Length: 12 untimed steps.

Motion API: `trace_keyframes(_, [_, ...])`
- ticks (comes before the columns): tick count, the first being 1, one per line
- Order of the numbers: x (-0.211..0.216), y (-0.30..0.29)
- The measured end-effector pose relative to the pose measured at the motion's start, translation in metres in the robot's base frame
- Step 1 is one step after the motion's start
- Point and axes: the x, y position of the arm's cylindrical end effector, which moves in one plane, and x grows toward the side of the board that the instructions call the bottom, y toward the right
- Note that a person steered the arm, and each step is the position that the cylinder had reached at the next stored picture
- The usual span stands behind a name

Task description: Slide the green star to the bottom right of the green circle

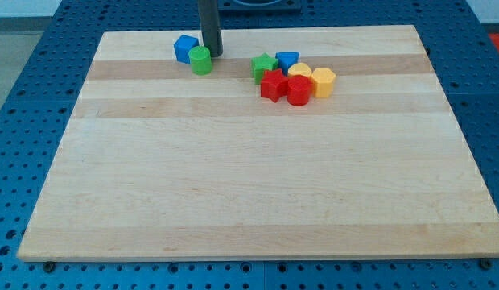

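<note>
The green star (pixel 264 67) lies near the view's top, right of centre, at the left end of a cluster of blocks. The green circle (pixel 200 60) is a short cylinder further to the view's left, touching a blue cube (pixel 185 48). My tip (pixel 212 53) is the lower end of the dark rod; it stands just to the right of the green circle, close against it, and well to the left of the green star.
Next to the green star sit a blue triangle (pixel 287 60), a red star (pixel 273 85), a red cylinder (pixel 298 91), a yellow heart-like block (pixel 300 72) and a yellow hexagon (pixel 323 81). The wooden board (pixel 249 201) lies on a blue pegboard table.
</note>
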Motion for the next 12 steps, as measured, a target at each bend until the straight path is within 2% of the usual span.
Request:
trace_keyframes(2, [-0.001,0.078])
trace_keyframes(5, [0.053,0.156])
trace_keyframes(7, [0.091,0.156])
trace_keyframes(8, [0.09,0.156])
trace_keyframes(9, [0.065,0.156])
trace_keyframes(12, [0.059,0.081])
